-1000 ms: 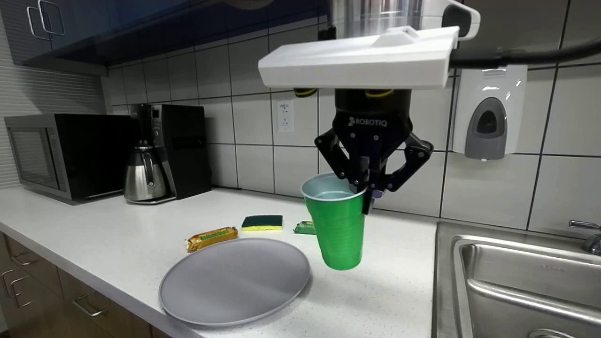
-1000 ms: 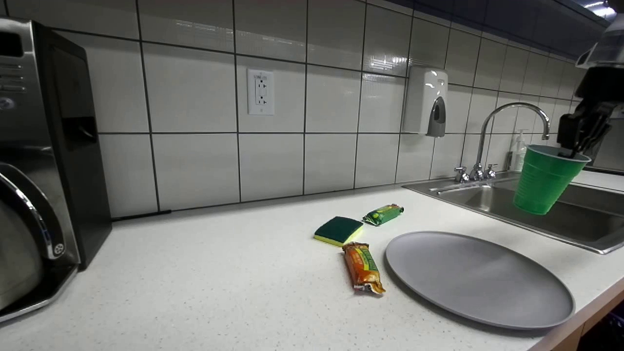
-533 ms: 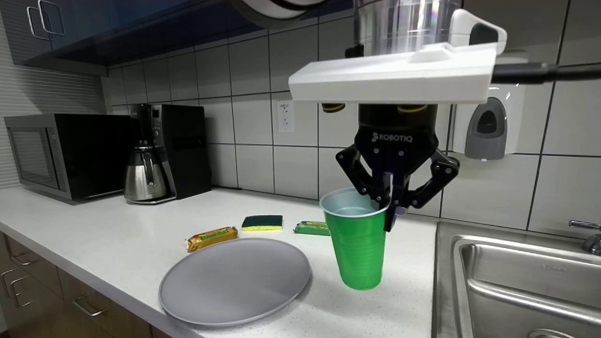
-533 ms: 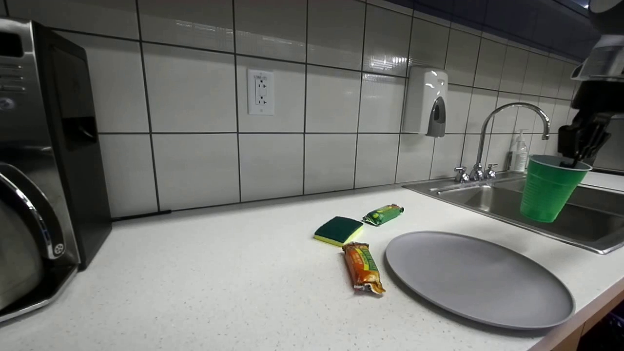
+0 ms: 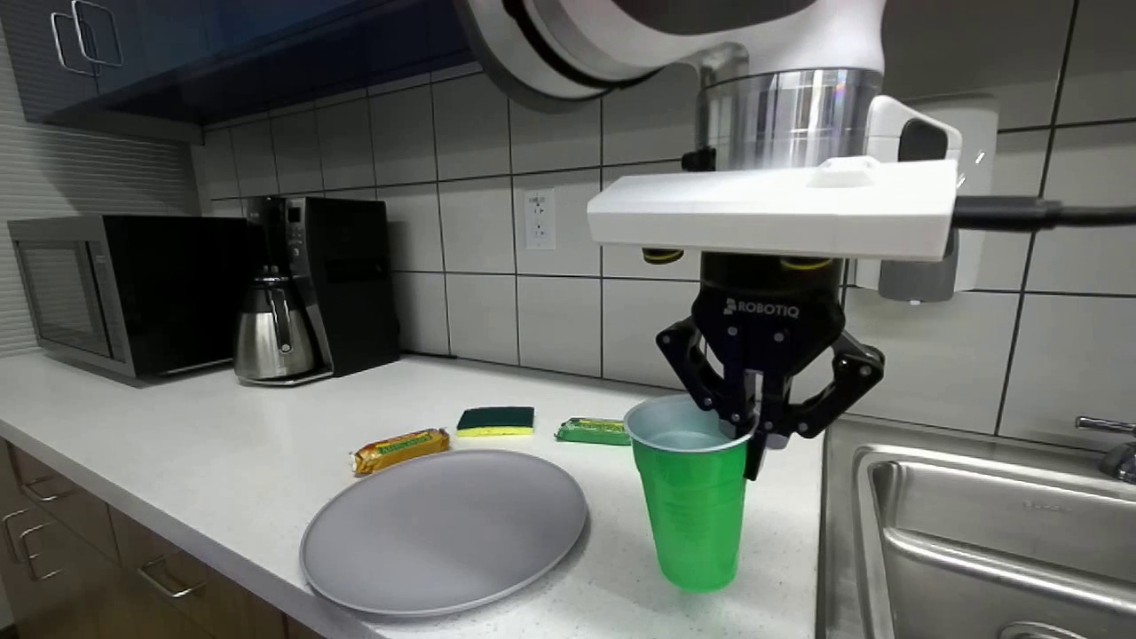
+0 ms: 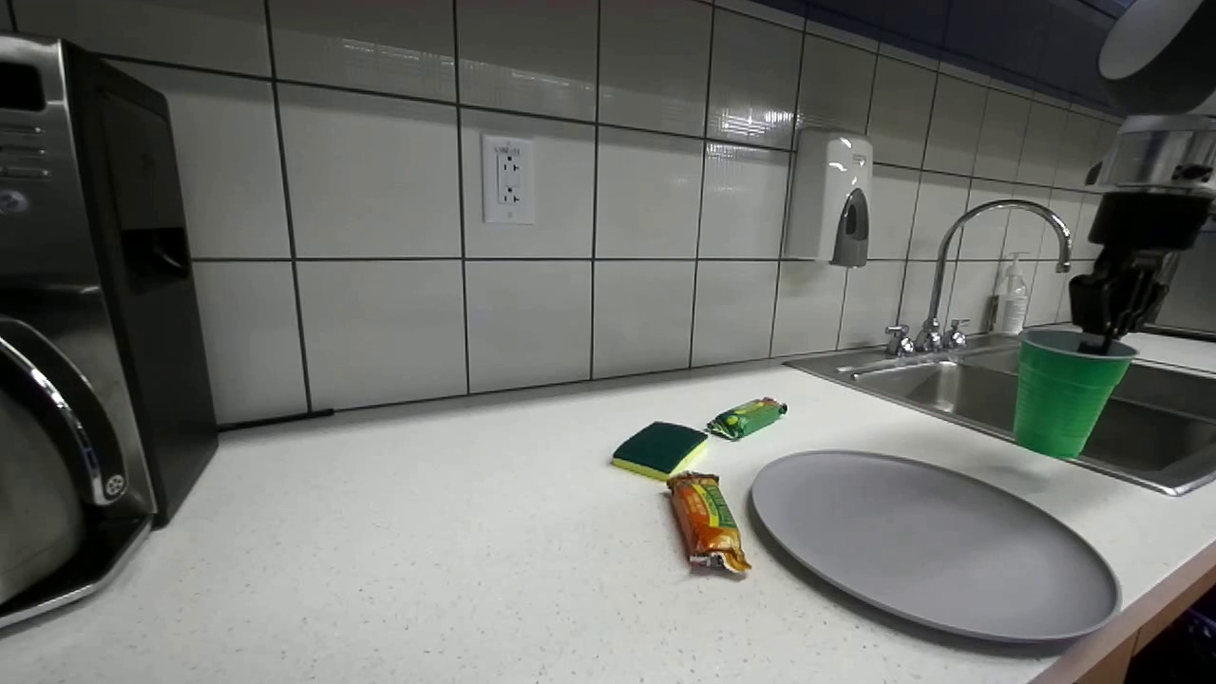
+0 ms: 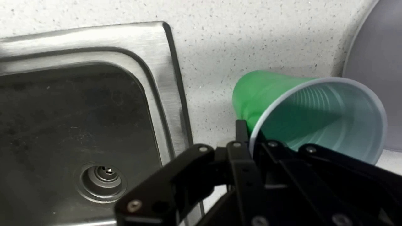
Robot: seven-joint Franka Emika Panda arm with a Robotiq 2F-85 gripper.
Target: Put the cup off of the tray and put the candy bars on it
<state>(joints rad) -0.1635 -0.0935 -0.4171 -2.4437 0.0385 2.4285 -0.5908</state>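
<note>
The green cup (image 5: 697, 519) hangs slightly tilted above the counter between the tray and the sink; it also shows in the exterior view (image 6: 1069, 404) and the wrist view (image 7: 317, 119). My gripper (image 5: 748, 448) is shut on the cup's rim, one finger inside and one outside; in the wrist view the fingers (image 7: 251, 136) pinch the wall. The round grey tray (image 5: 444, 532) is bare beside the cup, also seen in an exterior view (image 6: 931, 541). The yellow-gold candy bar (image 5: 401, 451) and a green candy bar (image 6: 748, 418) lie on the counter behind it.
A green and yellow sponge (image 5: 496, 422) lies between the bars. The steel sink (image 7: 94, 39) is beside the cup. A faucet (image 6: 950, 237) rises behind it. A coffee maker (image 5: 346, 284) and microwave (image 5: 177, 293) stand further along. Tiled wall runs behind.
The gripper has lowered the cup toward the counter and moved it away from the tray, toward the sink side. Tray, bars and sponge have not moved.
</note>
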